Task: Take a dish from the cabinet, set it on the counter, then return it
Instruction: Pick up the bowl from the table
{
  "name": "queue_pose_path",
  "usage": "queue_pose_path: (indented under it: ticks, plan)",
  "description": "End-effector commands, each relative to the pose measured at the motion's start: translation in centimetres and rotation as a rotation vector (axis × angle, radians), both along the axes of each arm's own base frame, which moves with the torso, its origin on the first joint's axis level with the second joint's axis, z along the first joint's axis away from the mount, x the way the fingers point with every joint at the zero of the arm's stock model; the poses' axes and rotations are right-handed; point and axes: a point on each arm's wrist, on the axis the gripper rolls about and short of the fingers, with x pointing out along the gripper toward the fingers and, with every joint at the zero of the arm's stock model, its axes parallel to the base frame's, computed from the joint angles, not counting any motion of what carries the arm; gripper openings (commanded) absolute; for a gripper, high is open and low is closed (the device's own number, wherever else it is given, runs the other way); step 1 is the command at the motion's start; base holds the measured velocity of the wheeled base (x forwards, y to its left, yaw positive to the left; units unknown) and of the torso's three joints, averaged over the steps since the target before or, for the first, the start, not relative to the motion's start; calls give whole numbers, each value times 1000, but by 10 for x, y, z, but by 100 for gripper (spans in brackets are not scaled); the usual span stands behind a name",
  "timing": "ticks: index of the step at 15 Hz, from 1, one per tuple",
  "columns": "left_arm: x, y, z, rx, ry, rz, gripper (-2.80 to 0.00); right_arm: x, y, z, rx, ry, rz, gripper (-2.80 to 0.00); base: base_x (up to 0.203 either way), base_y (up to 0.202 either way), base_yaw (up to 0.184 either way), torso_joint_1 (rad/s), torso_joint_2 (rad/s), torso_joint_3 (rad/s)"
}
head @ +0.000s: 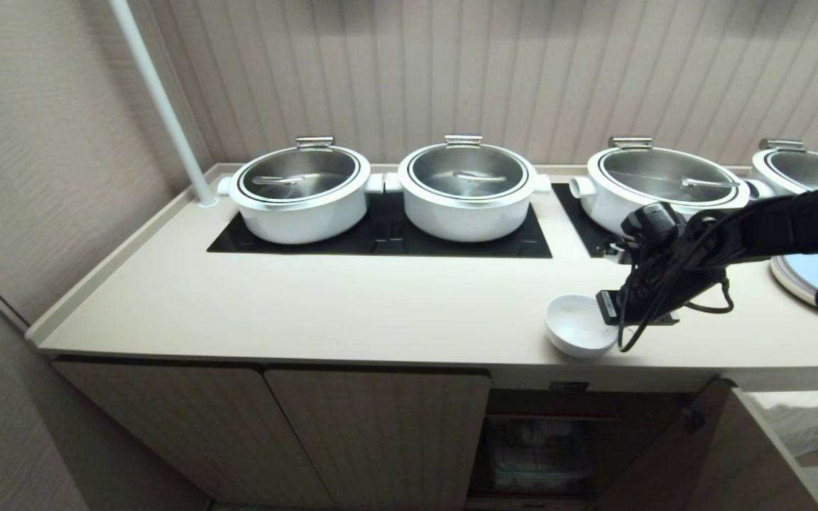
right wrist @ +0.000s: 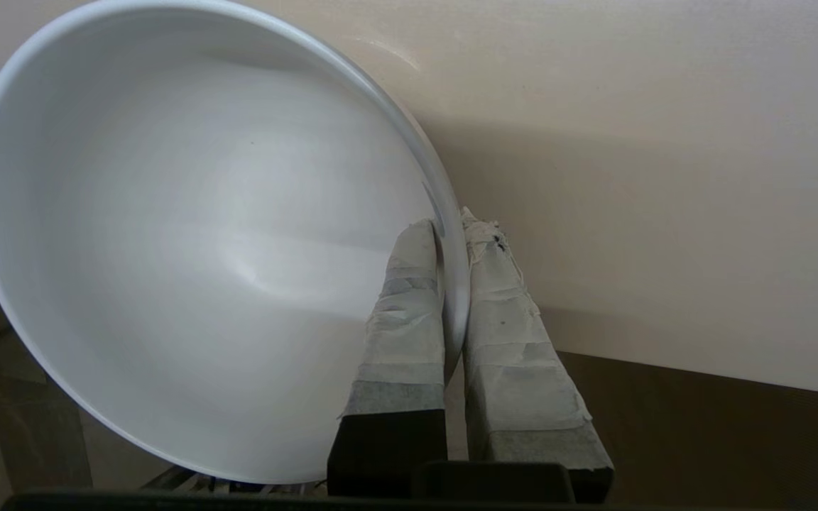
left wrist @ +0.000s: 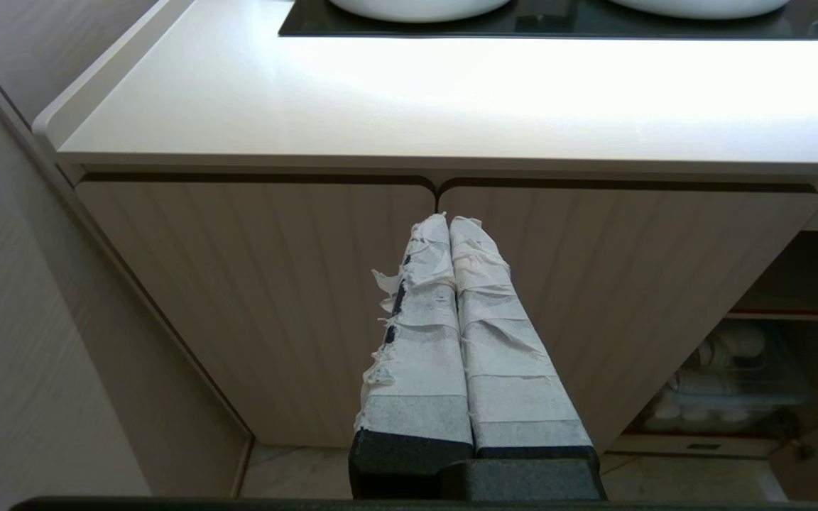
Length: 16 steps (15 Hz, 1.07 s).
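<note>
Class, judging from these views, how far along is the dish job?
Done: the dish is out and at the counter's front edge. In hand: the right gripper pinches its rim. Left: return it to the open cabinet. The left gripper idles, shut.

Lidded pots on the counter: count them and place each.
4. Two pots share the left cooktop panel; a third sits right of them; a fourth is cut by the frame's right edge. More may lie beyond.

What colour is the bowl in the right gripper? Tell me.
Plain glossy white bowl, no pattern; clearest in the right wrist view.
</note>
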Motion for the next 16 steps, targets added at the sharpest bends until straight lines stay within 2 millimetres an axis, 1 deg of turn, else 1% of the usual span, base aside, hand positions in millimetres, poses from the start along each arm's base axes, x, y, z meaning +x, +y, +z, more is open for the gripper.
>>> queue_pose_path:
  ticks: [1, 5, 10, 16]
  plan:
    - [0, 0, 0, -1, 1, 0, -280, -1, 0, 1, 0, 1, 0, -280, 0, 0, 0, 0, 0, 0]
    - [0, 0, 0, -1, 1, -1, -280, -2, 0, 3, 3, 0, -5, -280, 0, 0, 0, 0, 0, 0]
    - [0, 0, 0, -1, 1, 0, -280, -6, 8, 9, 51, -1, -68, -280, 0, 0, 0, 0, 0, 0]
    - [0, 0, 0, -1, 0, 0, -280, -15, 11, 19, 108, -3, -148, -280, 0, 0, 0, 0, 0, 0]
